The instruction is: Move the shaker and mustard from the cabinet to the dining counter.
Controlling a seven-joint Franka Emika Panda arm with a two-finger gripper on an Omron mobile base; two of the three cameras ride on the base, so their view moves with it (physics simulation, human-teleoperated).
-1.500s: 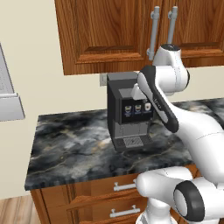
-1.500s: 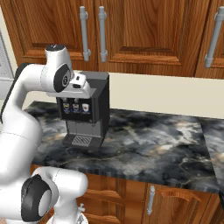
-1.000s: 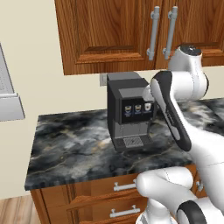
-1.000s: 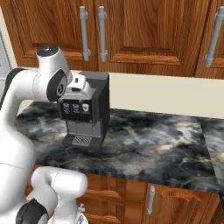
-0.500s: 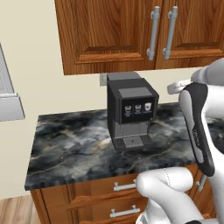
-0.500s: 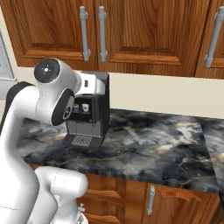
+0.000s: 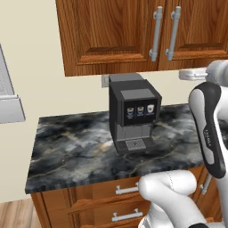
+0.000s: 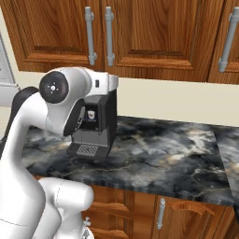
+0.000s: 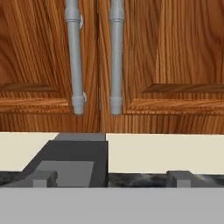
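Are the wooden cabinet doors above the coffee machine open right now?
No, both doors of the cabinet are shut, their grey bar handles side by side above the coffee machine.

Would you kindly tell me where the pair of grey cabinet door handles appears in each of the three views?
Left base view: the pair of grey handles stands at the upper right, above the coffee machine.
Right base view: the handles stand at the upper left, above the machine.
Hand view: the handles hang at top centre, the machine's top below.
Shared landmark: the coffee machine.
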